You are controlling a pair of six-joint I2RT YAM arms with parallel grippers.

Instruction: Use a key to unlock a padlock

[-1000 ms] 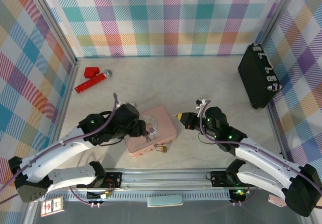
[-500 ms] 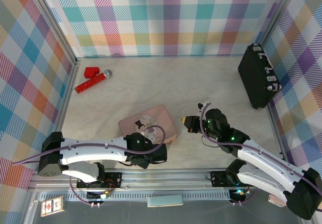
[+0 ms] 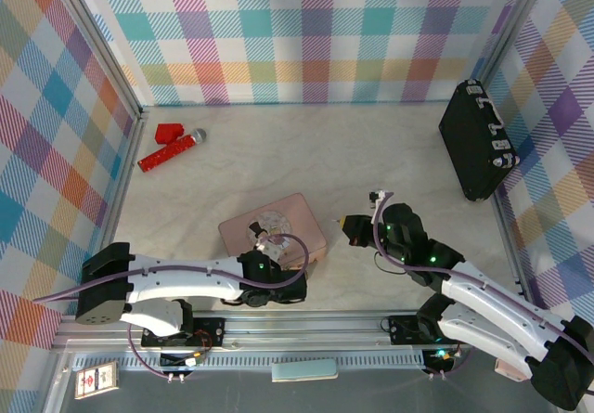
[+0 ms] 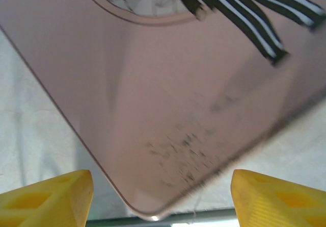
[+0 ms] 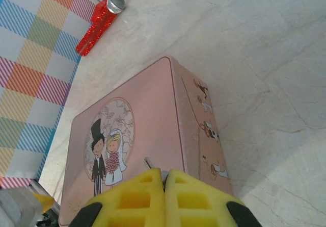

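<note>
Padlock location: cannot tell. The left arm (image 3: 186, 281) lies low from 8 o'clock and covers the 6 o'clock edge of the pink tin (image 3: 283, 225). The left gripper (image 4: 163, 199) stands wide, with the tin's corner ahead of it. The right gripper (image 5: 164, 178), at the tin's 3 o'clock, is clamped on the key (image 5: 149, 162). A red microphone (image 3: 172, 151) lies at 10 o'clock and a black case (image 3: 475, 144) at 2 o'clock.

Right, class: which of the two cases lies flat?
The pink tin in the middle, its printed top facing up; the black case stands on edge at the right.
</note>
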